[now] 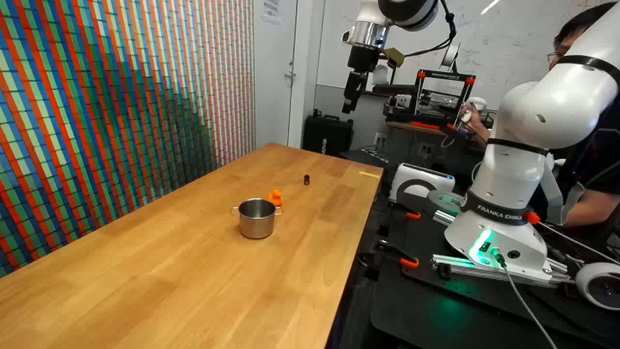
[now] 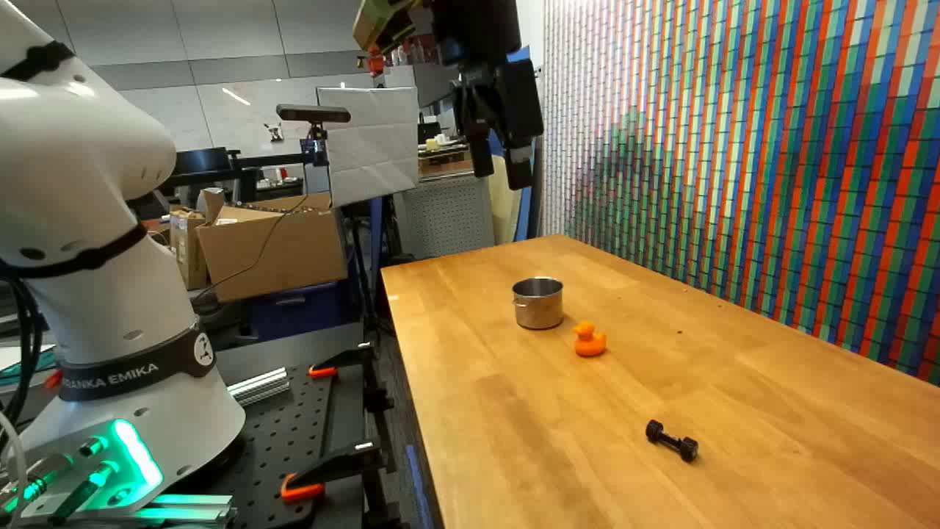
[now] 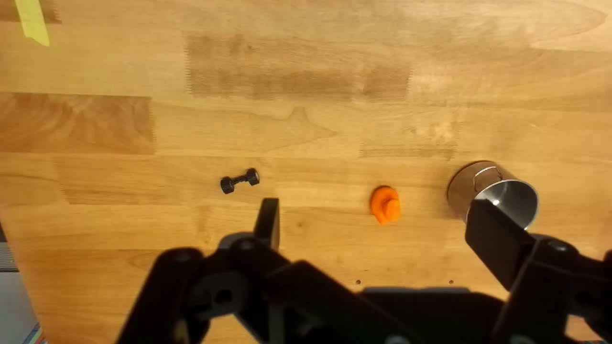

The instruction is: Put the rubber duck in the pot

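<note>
- At left in the wrist view, a small black dumbbell [image 3: 240, 180] lies on the wooden table [image 3: 296, 129]; keep your descent clear of it.
- Across the middle, your gripper [image 2: 501, 176] hangs high above the table, its fingers [image 3: 266, 224] wide apart with nothing between them. Height is hard to judge from the wrist, so check both exterior views as you lower.
- Right of centre, below that gap, the orange rubber duck [image 3: 385, 205] sits upright, near the pot but apart from it. Centre on its body, come straight down and close gently; a grip on the head would probably slip. In an exterior view the pot hides its lower part.
- At right, the metal pot [image 3: 468, 185] stands upright, uncovered. A finger covers part of it here and could knock it, so narrow the gap early; lift above the rim before crossing.
</note>
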`<state>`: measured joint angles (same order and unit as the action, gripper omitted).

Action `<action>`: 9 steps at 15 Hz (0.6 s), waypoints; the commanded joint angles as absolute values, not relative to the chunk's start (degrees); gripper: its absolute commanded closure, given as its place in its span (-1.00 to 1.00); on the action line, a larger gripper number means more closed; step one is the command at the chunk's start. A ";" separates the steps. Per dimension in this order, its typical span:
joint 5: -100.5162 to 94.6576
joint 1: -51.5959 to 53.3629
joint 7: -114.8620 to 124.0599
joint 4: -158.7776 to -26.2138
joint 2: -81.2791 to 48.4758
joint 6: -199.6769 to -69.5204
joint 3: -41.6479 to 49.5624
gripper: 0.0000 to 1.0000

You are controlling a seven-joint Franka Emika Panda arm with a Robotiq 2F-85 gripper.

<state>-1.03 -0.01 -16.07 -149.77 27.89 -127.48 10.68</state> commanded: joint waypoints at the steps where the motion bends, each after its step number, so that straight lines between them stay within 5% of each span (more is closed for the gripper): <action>1: -0.54 -0.84 -16.43 -149.63 27.84 -127.37 9.86 -1.00; 9: 1.96 3.28 -14.34 -143.71 17.21 -136.13 6.25 -1.00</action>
<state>-0.48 0.91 -15.97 -149.09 25.94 -130.44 9.06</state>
